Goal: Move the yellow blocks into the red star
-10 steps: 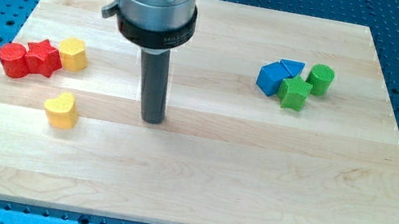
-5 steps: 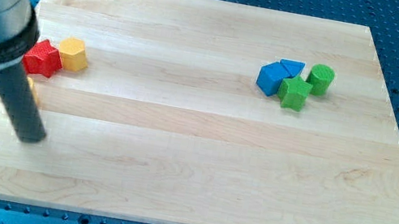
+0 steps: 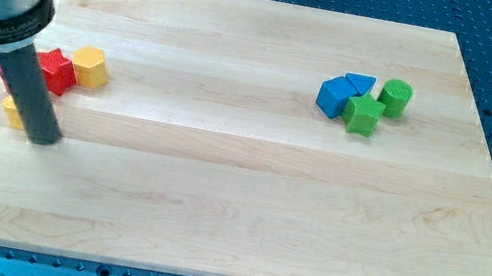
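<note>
Tip at the bench's (image 3: 237, 248) left edge

You see my tip (image 3: 44, 137) touching a mostly hidden yellow block (image 3: 14, 110), at 6 o'clock of the red star (image 3: 58, 71); no gripper here.

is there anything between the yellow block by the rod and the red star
Nothing visible. That yellow block shows only as a sliver left of my tip, just below the red star. The rod hides much of the gap. The other yellow block already touches the star's right.

Red star (image 3: 57, 70), yellow blk (image 3: 89, 66)
</note>
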You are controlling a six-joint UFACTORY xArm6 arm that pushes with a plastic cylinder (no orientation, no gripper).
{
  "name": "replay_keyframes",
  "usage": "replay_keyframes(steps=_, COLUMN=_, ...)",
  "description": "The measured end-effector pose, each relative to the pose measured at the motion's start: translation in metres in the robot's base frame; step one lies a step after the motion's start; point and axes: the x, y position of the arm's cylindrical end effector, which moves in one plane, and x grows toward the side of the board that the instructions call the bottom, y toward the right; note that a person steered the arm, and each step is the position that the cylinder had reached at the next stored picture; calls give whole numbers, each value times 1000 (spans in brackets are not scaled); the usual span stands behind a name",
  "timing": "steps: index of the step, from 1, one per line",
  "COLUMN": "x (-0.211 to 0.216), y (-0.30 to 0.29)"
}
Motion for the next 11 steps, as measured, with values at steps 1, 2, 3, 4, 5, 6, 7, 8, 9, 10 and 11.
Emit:
replay_keyframes(steps=1, x=16, y=-34)
replay_keyframes(steps=2, x=11, y=-45)
replay_keyframes(steps=3, x=-7, y=-45)
replay_keyframes(steps=4, x=-7, y=-45)
replay_keyframes(steps=5, x=-13, y=-36)
replay_keyframes(steps=6, x=-2, y=-36)
replay_keyframes(steps=7, x=21, y=-35)
replay_keyframes(steps=8, x=2, y=-14)
replay_keyframes(steps=9, x=-21, y=-13)
replay_keyframes(steps=10, x=-29, y=-12)
replay_keyframes(steps=11, x=-23, y=-9)
